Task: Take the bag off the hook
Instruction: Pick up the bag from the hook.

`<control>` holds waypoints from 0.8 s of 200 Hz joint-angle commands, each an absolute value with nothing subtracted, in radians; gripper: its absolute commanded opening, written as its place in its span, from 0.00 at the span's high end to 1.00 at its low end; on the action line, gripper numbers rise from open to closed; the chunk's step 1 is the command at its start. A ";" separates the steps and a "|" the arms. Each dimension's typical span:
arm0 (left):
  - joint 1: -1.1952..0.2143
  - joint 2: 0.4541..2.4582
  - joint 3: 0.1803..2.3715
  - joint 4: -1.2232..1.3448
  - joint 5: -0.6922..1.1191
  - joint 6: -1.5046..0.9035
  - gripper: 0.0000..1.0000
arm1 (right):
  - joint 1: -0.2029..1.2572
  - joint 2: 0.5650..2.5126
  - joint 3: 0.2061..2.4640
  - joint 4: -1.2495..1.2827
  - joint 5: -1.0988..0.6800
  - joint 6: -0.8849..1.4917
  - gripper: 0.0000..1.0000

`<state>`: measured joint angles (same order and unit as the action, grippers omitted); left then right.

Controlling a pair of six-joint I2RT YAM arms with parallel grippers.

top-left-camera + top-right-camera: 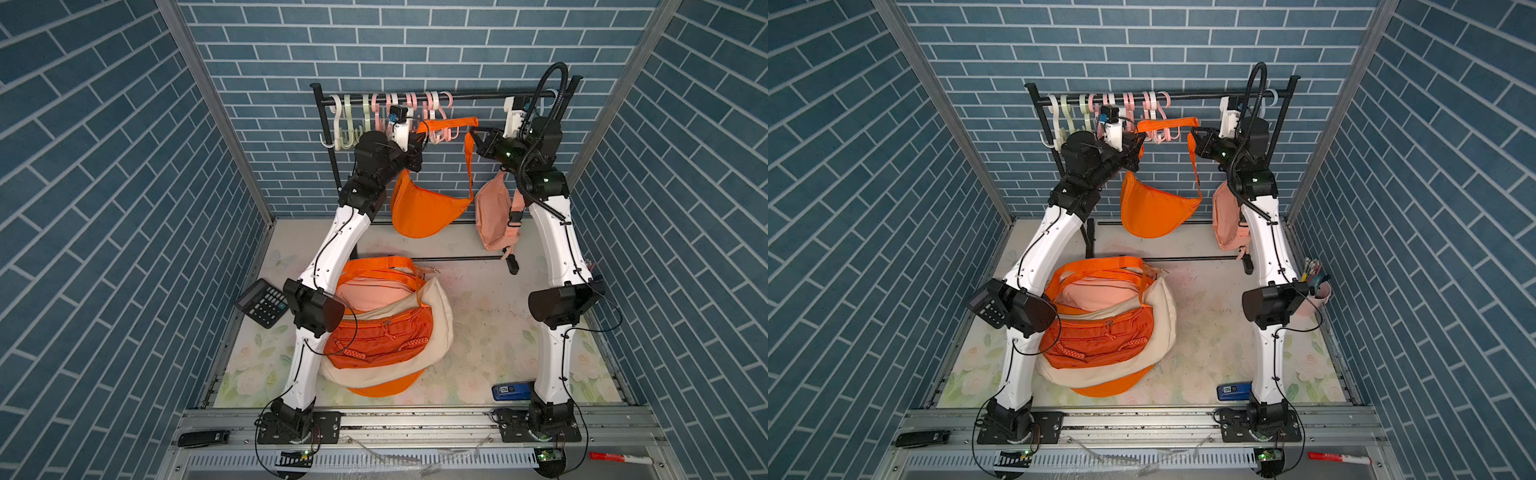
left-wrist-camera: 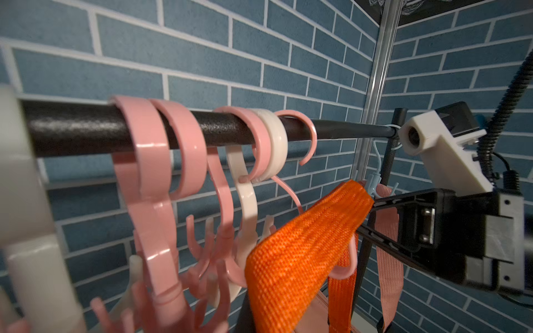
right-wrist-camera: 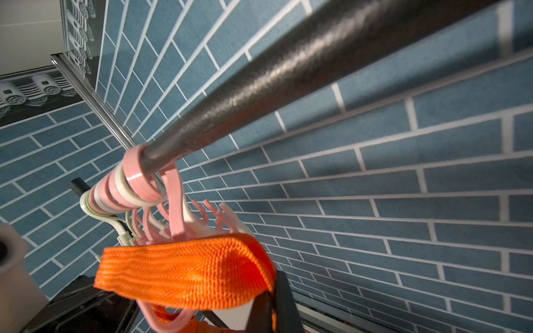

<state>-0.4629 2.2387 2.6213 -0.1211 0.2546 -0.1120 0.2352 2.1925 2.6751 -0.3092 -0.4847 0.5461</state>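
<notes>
Arms (image 1: 332, 245) raised; left fingers (image 1: 419, 143), right fingers (image 2: 386, 199) pinch orange strap (image 1: 446, 123)

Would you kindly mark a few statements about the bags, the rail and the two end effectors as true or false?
1. The left end effector and right end effector are both shut on the orange strap. True.
2. The orange bag lies on the table. False: it hangs in the air below its strap.
3. A pink bag hangs below the rail, near the right arm. True.
4. The calculator sits by the right arm's base. False: it lies beside the left arm.
5. The rail carries a single hook. False: it carries many hooks.
</notes>
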 commanded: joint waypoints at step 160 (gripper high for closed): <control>-0.508 1.732 2.293 -0.211 0.222 0.008 1.00 | 0.262 1.753 2.438 -0.440 -0.477 0.439 1.00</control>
